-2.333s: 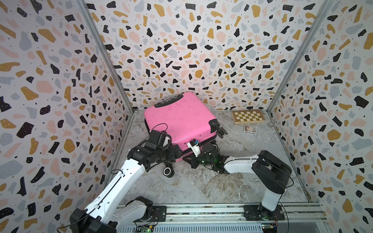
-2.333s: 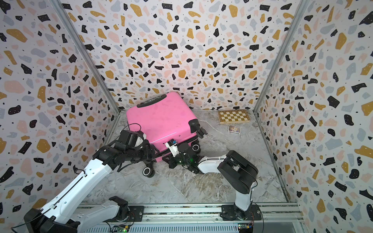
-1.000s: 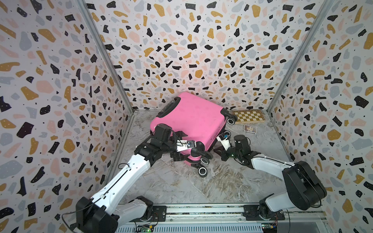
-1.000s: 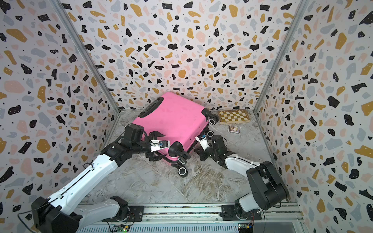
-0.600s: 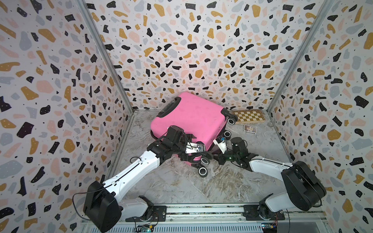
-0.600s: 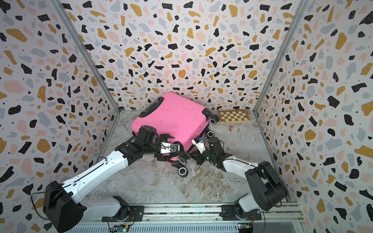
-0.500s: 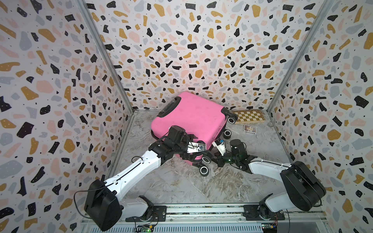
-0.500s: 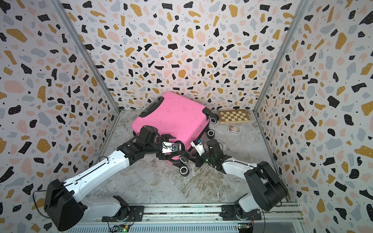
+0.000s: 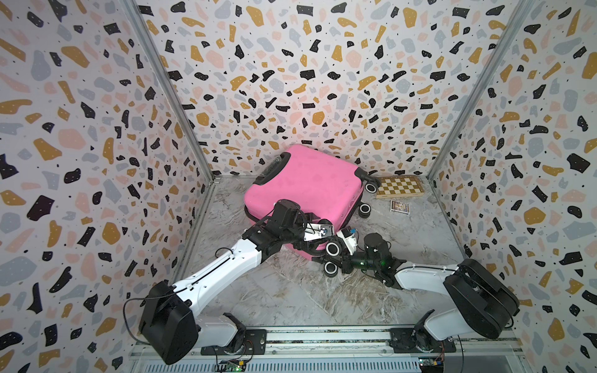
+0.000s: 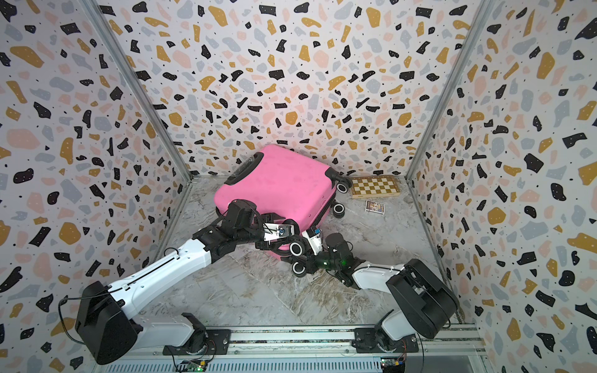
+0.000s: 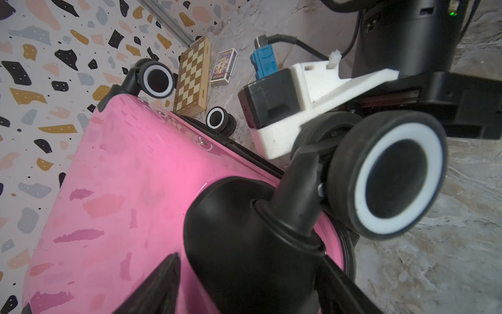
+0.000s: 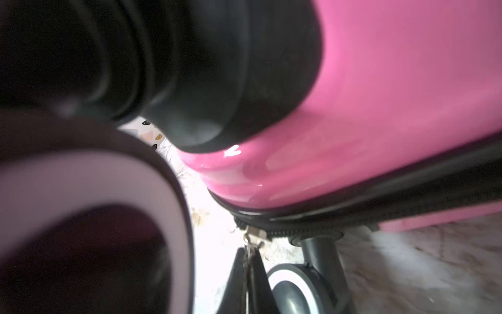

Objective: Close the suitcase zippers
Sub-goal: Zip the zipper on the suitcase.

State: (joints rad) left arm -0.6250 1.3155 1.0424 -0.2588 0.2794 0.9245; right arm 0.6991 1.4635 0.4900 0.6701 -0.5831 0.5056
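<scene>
Suitcase (image 9: 303,187) in bright pink is lying on its broad side toward the back of the counter (image 9: 284,297). Its wheeled end is pointing at the right arm, and a far wheel is sitting just beside a chessboard (image 9: 400,186), as both arms are working at the near corner. Right tool (image 12: 249,261) is pinching tight on the small metal zipper pull (image 12: 254,233). The pull is hanging from the zippers (image 12: 366,217), the black track running round the seam between the shells, here at the bend beside a wheel. Left tool (image 11: 250,261) is standing wide, its jaws either side of the black wheel housing (image 11: 231,231). A sliver of pink is showing on one side, so it is not looking clamped. The glossy hard shell is appearing stiff but slippery, giving flat jaws little to bite on. The case is probably weighing little, so it is likely to skid or swivel on the counter under any tug on the pull. Bracing at the wheel housing or a black handle is looking the surest hold. The thin pull is asking for a firm pinch and a draw along the track, with the corner bend being the likeliest place for the slider to bind.
</scene>
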